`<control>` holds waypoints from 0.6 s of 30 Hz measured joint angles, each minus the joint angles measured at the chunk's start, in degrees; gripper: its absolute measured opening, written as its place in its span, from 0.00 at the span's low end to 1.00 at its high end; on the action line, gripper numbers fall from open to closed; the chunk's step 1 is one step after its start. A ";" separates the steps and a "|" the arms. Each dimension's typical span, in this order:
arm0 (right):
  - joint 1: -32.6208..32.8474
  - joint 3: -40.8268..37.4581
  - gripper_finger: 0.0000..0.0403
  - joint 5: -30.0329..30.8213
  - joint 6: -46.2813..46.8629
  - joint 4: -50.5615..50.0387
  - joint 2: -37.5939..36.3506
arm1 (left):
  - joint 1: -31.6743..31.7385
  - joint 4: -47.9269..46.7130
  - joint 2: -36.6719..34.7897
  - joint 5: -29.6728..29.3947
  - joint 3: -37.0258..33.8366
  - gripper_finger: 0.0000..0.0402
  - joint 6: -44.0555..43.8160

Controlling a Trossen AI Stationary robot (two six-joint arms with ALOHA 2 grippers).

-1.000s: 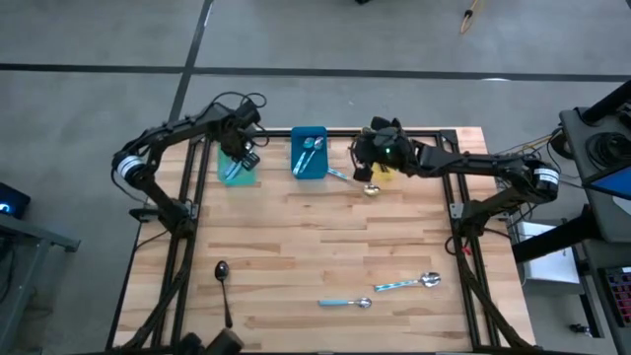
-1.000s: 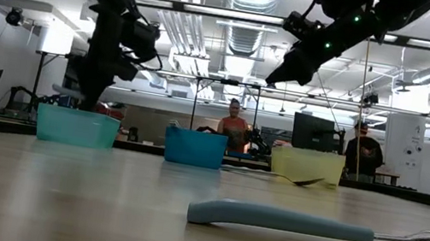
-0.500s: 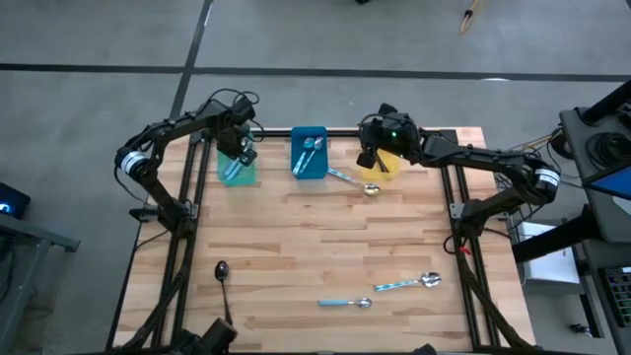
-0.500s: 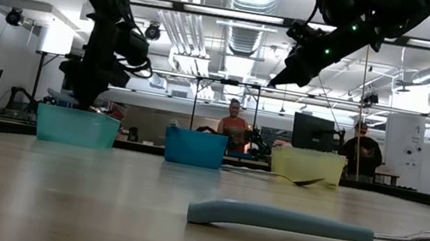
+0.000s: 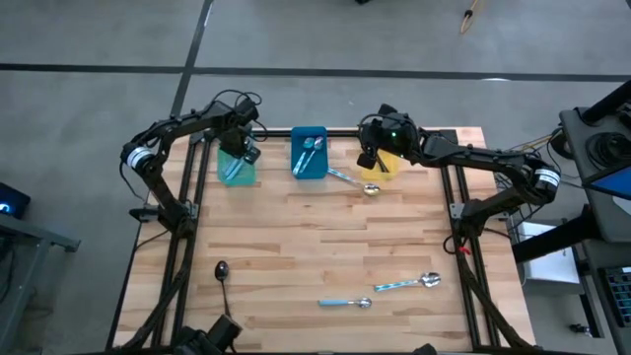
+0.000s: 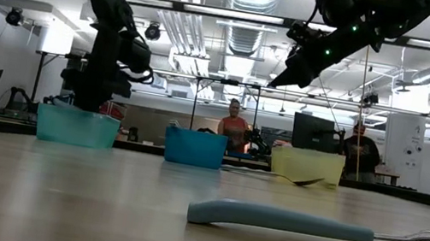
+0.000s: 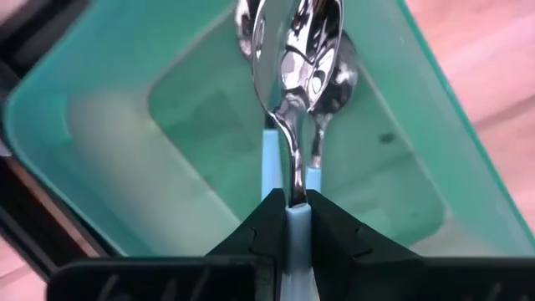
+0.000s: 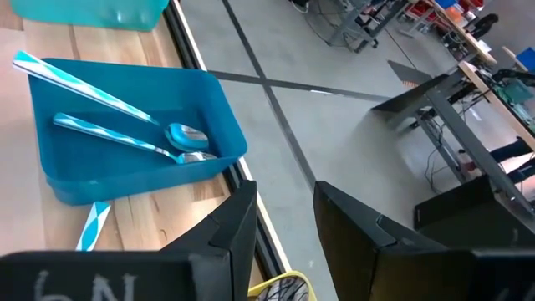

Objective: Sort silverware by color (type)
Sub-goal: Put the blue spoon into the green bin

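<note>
My left gripper stands over the teal bin at the far left, shut on a spoon with a silver bowl and a light-blue handle. Two like spoons lie in that bin beneath it. My right gripper hangs open, with nothing between its fingers, above the near left edge of the yellow bin. The blue bin holds two blue-handled spoons. Another spoon lies on the table just before it. My left gripper pinches the spoon's light-blue handle between its two fingers, close to where the handle meets the metal neck. The fingers point down from above and stand across the spoon. The spoon is held about level over the teal bin; whether it touches the spoons below, I cannot tell.
A dark spoon lies near the table's near left edge. Two blue-handled spoons lie at the near right. The middle of the wooden table is bare. People stand in the room beyond.
My left gripper has sunk toward the teal bin with the spoon, rolling a little about its own line. My right arm swung slightly toward the table's far edge, then kept still.
</note>
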 joint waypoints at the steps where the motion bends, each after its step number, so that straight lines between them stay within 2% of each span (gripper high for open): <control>1: 0.00 0.00 0.28 0.00 -0.02 0.00 0.00 | -0.01 0.11 0.00 -0.65 -0.02 0.06 -0.42; 18: 0.00 0.00 0.28 0.00 0.04 -0.63 -0.02 | -0.01 0.11 0.00 -2.34 -0.20 0.08 -0.95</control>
